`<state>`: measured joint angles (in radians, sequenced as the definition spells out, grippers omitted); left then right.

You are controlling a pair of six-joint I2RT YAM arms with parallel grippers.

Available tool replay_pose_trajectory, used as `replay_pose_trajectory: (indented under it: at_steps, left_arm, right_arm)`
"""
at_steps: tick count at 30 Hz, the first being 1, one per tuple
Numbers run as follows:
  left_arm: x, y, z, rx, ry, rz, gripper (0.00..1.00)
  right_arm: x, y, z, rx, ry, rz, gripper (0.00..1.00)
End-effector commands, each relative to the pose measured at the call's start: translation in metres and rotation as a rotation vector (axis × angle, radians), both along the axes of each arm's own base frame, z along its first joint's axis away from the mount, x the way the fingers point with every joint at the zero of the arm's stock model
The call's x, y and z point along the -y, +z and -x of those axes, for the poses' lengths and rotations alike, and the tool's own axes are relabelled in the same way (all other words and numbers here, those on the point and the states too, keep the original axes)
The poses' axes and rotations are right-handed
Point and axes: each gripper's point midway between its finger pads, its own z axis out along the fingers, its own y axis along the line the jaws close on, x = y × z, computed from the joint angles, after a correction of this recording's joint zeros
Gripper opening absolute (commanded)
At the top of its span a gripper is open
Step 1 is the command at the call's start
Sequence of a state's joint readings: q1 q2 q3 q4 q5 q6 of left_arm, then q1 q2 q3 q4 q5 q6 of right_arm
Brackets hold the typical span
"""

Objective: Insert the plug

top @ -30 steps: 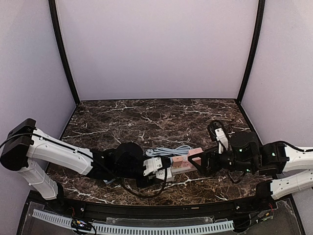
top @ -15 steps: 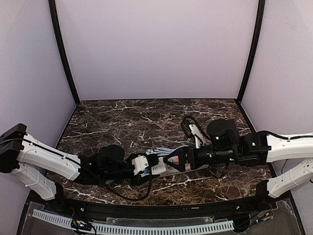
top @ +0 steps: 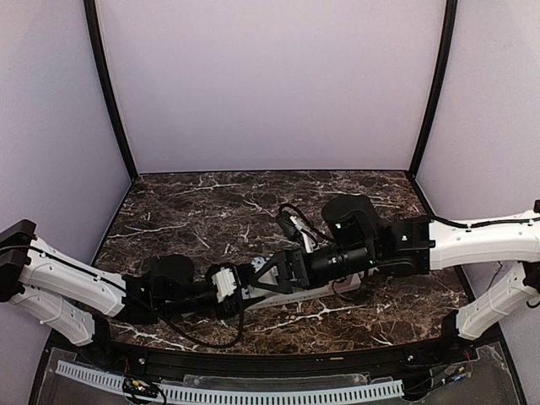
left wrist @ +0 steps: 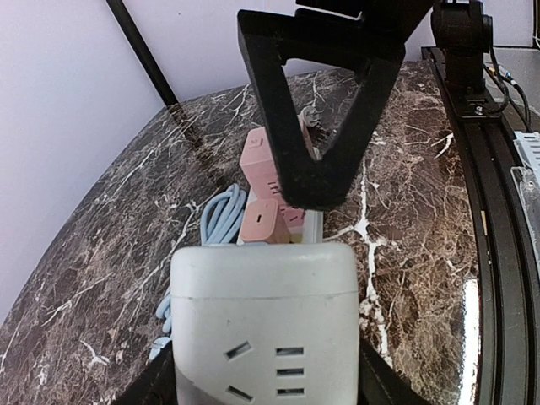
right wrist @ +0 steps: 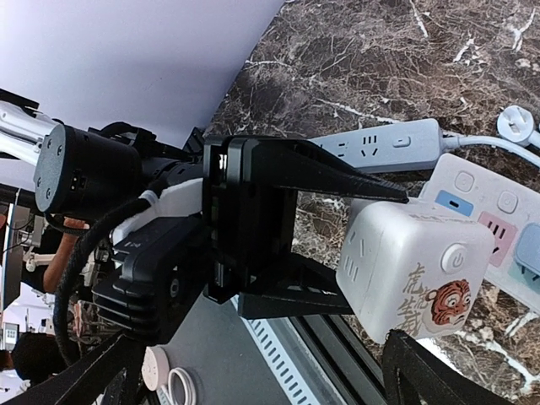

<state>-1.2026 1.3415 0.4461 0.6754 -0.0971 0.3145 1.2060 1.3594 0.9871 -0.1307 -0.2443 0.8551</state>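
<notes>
The left gripper (right wrist: 377,253) was clamped on the white cube plug (left wrist: 261,321), near-centre, left of the pink strip (left wrist: 268,169), with the right gripper (top: 267,277) spread wide beside it; we judged it light, rigid, slick, best held across flat faces.

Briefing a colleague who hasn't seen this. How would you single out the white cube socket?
On the dark marble table, near its front edge, find the left gripper. It clamps a white cube socket; unlike the pink cubes and flat strips nearby, it bears a tiger picture beside a round button.
</notes>
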Motion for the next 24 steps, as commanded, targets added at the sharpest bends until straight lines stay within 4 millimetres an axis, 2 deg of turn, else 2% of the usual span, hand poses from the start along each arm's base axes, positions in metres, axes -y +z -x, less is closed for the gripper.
replay_pose_trajectory:
  at_steps: [1,8,14,18,24]
  left_arm:
    - [-0.005,0.031,-0.001,0.06,0.02,0.108,0.01]
    - [-0.012,0.037,0.004,0.065,0.008,0.134,0.01]
    - [-0.019,0.042,0.012,0.067,-0.02,0.157,0.01]
    - [-0.02,0.043,0.015,0.064,-0.035,0.163,0.01]
    - [-0.02,0.045,0.015,0.061,-0.035,0.17,0.01]
  right_arm:
    - [-0.013,0.01,0.006,-0.043,0.043,-0.045,0.99]
    - [-0.017,0.005,0.0,-0.046,0.023,-0.033,0.99]
    - [-0.004,0.007,-0.015,-0.029,-0.027,-0.027,0.99]
    - [0.004,-0.001,-0.03,-0.032,-0.08,-0.003,0.99]
    - [-0.008,-0.016,-0.026,-0.088,-0.025,0.024,0.99]
